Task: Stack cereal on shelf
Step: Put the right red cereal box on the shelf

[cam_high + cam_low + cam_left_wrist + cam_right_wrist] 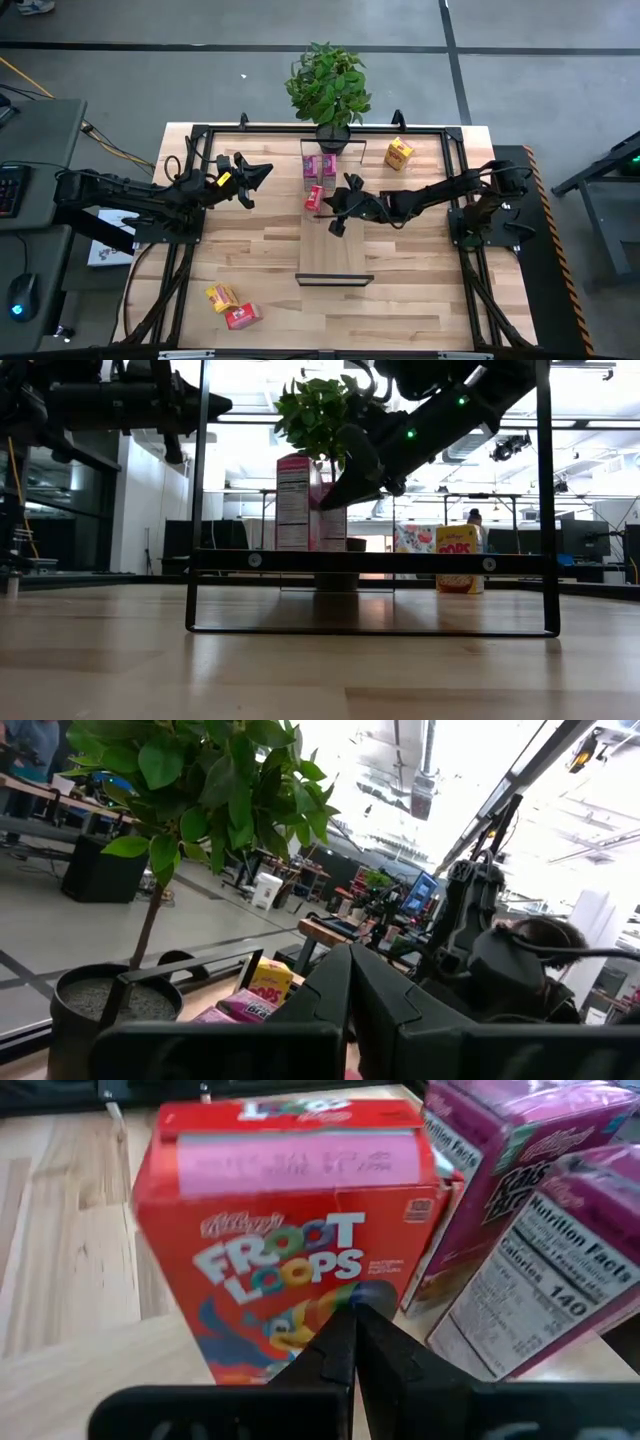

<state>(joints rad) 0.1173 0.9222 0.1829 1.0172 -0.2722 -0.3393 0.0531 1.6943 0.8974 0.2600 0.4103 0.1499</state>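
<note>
While the right arm works at the shelf's far end, the left arm waits off to the side.

Right gripper (340,212): fingers pressed together, holding nothing; tip just at the face of the red Froot Loops cardboard box (290,1230), contact not certain.

Left gripper (255,180): fingers closed, empty, held above the table left of the shelf, pointing toward the potted green plant (328,85).

Shelf: long light-wood board with black metal end frames (335,255), lying down the middle of the butcher-block tabletop (420,290).

Cereal on shelf: two pink cardboard boxes (319,165) upright side by side at the far end by the plant pot; the red box just in front of them, tilted.

Cereal off shelf: one yellow-orange box (399,153) at the far right of the table; another yellow-orange box (222,297) and a second red box (243,316) lying near the front left.

Step in hand (judged): nudging the red box square against the pink pair.

Method note: push low and centred on the face, slowly; an off-centre push would spin it, a high push could topple it or the pink boxes behind.
</note>
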